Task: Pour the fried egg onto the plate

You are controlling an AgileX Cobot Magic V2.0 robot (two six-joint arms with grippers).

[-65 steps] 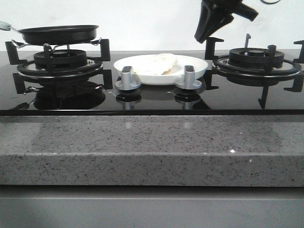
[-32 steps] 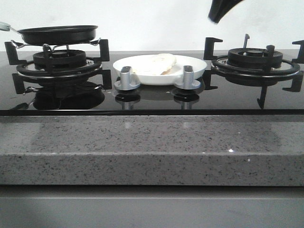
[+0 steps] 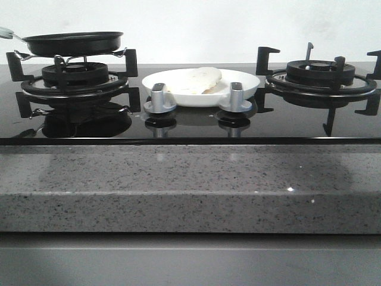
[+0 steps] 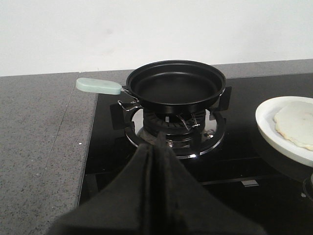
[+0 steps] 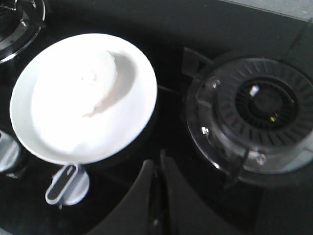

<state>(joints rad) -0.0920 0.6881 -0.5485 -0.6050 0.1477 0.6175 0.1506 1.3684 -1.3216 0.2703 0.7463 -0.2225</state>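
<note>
The fried egg (image 3: 195, 80) lies on the white plate (image 3: 247, 85) in the middle of the stove, between the two burners. It also shows in the right wrist view (image 5: 80, 81) on the plate (image 5: 129, 122), and in the left wrist view (image 4: 296, 123) on the plate (image 4: 266, 117). The black frying pan (image 3: 72, 42) sits empty on the left burner; in the left wrist view the pan (image 4: 176, 88) has a pale green handle (image 4: 98, 86). My left gripper (image 4: 157, 142) is shut and empty, short of the pan. My right gripper (image 5: 157, 161) is shut and empty, high above the stove between plate and right burner.
Two silver stove knobs (image 3: 159, 98) (image 3: 236, 97) stand in front of the plate. The right burner (image 3: 318, 76) with black grates is bare. A grey speckled counter edge (image 3: 190, 185) runs along the front. Neither arm shows in the front view.
My right gripper has risen out of the top of the front view. The pan, plate and egg have not moved.
</note>
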